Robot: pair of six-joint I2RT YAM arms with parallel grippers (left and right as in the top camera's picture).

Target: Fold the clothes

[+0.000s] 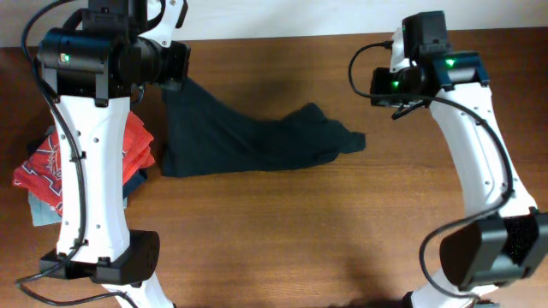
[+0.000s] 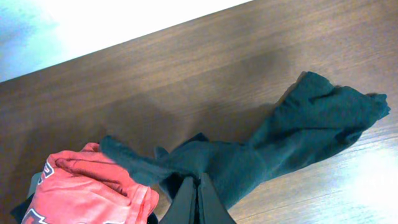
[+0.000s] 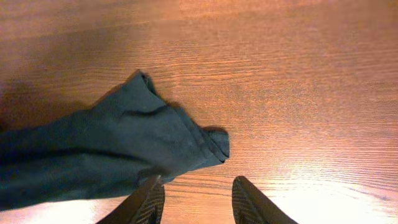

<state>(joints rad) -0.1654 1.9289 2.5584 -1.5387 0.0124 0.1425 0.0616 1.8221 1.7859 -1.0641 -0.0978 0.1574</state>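
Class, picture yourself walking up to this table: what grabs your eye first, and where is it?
A dark garment sprawls crumpled across the middle of the wooden table, one end pinched in the shut left gripper. The right gripper stands open by its other end, and a red shirt lies heaped at the table's left edge.

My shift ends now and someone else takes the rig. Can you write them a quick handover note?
Left gripper: shut on one end of the dark garment.
Right gripper: open, empty, right at the garment's other end.
Garment: stretched unevenly across the table, wrinkled, next to the red shirt on the side pile.
Done: no fold visible yet.
Left: spread it flat, then fold.
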